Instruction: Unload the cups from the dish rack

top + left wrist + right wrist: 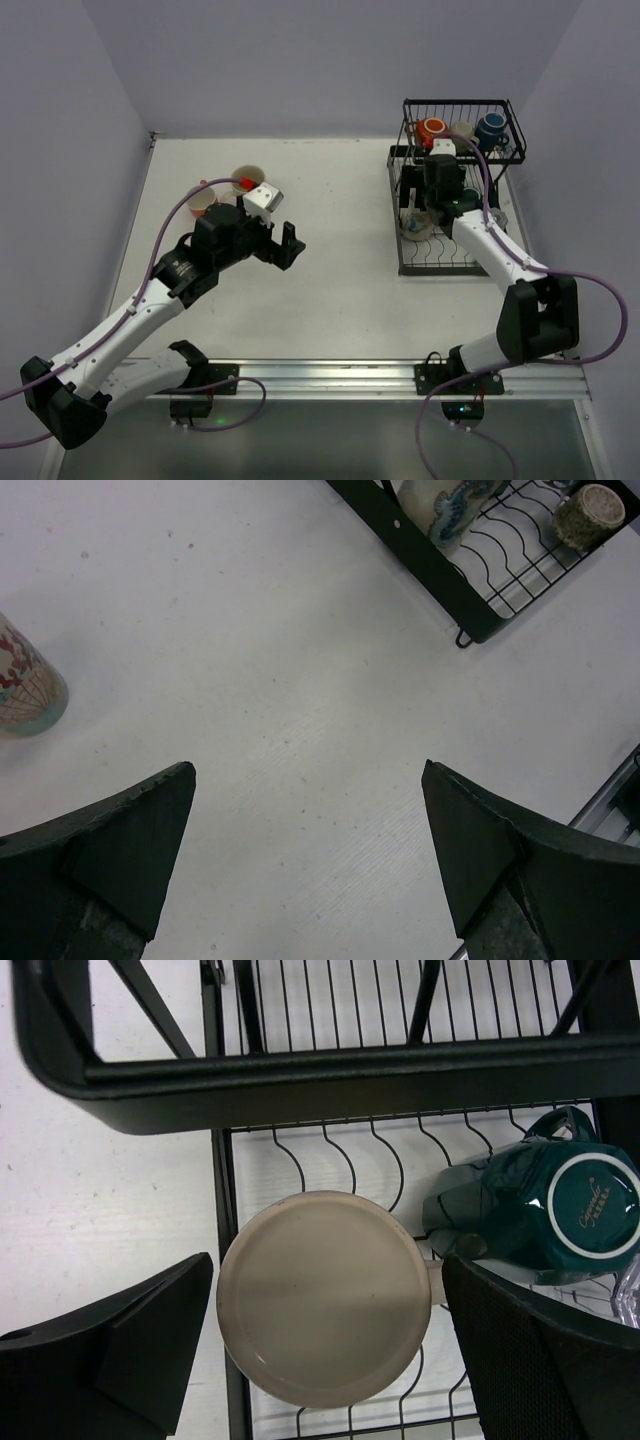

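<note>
The black wire dish rack (440, 272) stands at the back right. Its upper basket holds an orange cup (432, 130), a cream cup (462, 130) and a dark blue cup (490, 128). My right gripper (432, 203) hangs over the lower tray, open. In the right wrist view its fingers (325, 1330) flank a cream cup (322, 1295) seen end-on, without touching it. A dark teal cup (540, 1210) lies beside that one. My left gripper (281, 245) is open over bare table (308, 850) with nothing in it.
Two cups (202, 197) (247, 177) stand on the table at the back left; one patterned cup (25, 685) shows at the left wrist view's edge. The rack's corner (440, 590) holds a patterned cup (455, 505) and a small beige cup (590, 515).
</note>
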{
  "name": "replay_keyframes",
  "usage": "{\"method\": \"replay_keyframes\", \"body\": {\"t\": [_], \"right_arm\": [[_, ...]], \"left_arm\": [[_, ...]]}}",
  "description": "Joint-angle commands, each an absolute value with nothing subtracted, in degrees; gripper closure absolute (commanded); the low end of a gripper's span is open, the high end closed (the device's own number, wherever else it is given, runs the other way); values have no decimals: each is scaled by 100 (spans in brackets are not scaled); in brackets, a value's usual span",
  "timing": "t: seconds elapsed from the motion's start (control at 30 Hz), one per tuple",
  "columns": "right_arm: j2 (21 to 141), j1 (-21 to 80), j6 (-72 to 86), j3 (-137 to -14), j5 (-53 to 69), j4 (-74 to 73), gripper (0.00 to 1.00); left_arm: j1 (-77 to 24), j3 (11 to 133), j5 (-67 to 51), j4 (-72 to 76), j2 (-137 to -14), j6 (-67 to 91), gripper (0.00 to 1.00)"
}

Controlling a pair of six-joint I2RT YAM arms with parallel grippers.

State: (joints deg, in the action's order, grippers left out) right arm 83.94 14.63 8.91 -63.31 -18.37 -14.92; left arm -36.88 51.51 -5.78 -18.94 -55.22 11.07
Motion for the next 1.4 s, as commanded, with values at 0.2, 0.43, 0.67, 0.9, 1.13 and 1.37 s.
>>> {"method": "replay_keyframes", "body": {"t": [0.2,0.43,0.67,0.9,1.13,1.37], "right_arm": [[8710,1406,791,-6398,-1749,-1063,10],[8588,1398,888,-6179,-1872,-888,57],[7683,1406,993,-5933,-2057,-580,91],[6760,1406,1467,-5591,-1820,-571,100],[5846,1406,1933,-5309,-1459,-563,100],[5274,1398,2872,-5010,-362,-282,100]], "left_arm": [[-3674,5115,-475,-1696,-5625,967,0],[-3674,5124,-475,-1696,-5634,1125,0],[-3683,5212,-790,-1556,-5739,1554,0],[-3726,4897,-1564,-353,-5941,2434,0],[-3893,4378,-2188,1771,-6652,3320,0],[-4087,4166,-2461,3681,-7593,3981,1]]}}
